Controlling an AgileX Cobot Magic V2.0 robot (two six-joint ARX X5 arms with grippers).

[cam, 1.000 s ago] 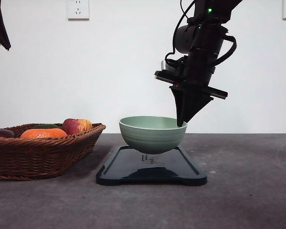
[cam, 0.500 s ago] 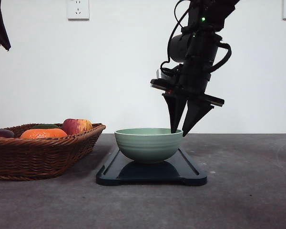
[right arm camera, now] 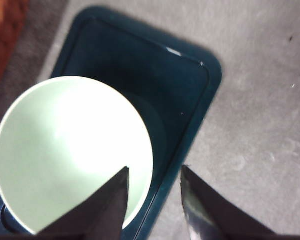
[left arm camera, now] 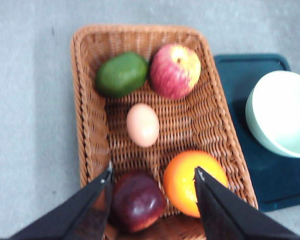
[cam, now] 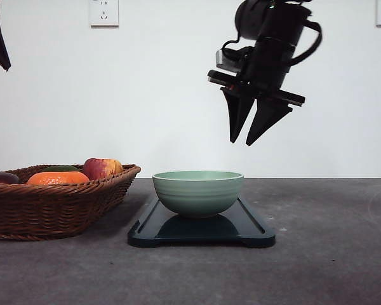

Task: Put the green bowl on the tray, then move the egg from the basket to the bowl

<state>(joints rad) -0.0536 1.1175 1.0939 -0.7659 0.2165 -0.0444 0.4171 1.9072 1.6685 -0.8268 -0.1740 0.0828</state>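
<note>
A pale green bowl (cam: pixel 198 192) sits upright on a dark rectangular tray (cam: pixel 254 232) at the lower centre of the front view, on a grey table (cam: pixel 330 267). High above the bowl's right side, in the upper right of the frame, the right gripper (cam: pixel 242 142) hangs with its two black pointed fingers a little apart and holding nothing. In its own wrist camera those fingers frame the tray's edge beside the bowl's rim. At the left of the front view a brown wicker basket (cam: pixel 57 210) rests beside the tray. From the left wrist camera, the basket holds a pale tan egg (left arm camera: pixel 142 125) at its centre, with a green fruit (left arm camera: pixel 121 74), a red and yellow apple (left arm camera: pixel 175 71), an orange (left arm camera: pixel 190 181) and a dark red fruit (left arm camera: pixel 136 201) around it. The left gripper (left arm camera: pixel 153 174) hovers above the basket, jaws spread wide and empty
</note>
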